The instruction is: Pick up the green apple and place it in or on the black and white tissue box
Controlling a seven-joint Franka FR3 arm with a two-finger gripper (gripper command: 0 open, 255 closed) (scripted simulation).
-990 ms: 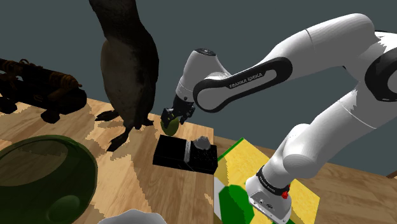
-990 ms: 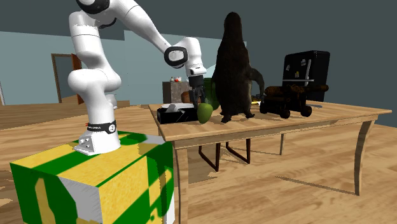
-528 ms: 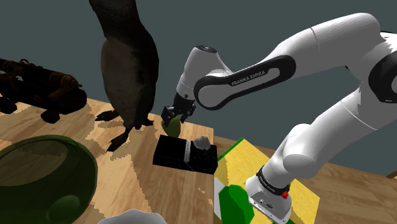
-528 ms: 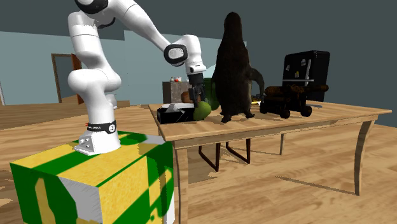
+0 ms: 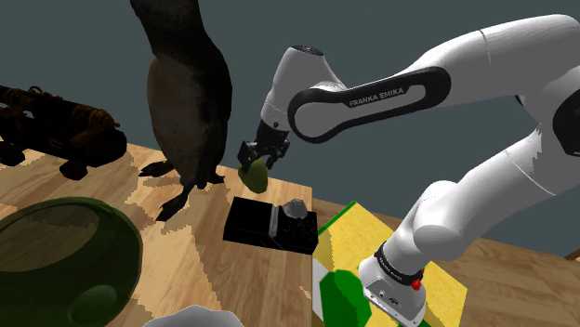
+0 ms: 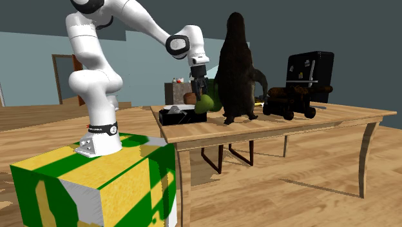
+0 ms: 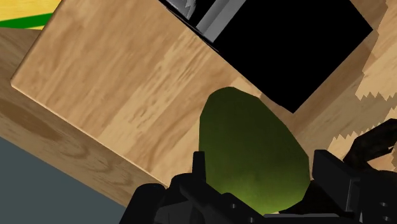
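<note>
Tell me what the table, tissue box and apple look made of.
Table: light wood with a matte finish; grain streaks show. Tissue box: flat black body with a pale piece on top; material cannot be told. Apple: dull yellow-green, smooth skin like real fruit, no gloss.

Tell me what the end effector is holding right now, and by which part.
The green apple, clasped across its opposite sides by the end effector and held clear of the table.
</note>
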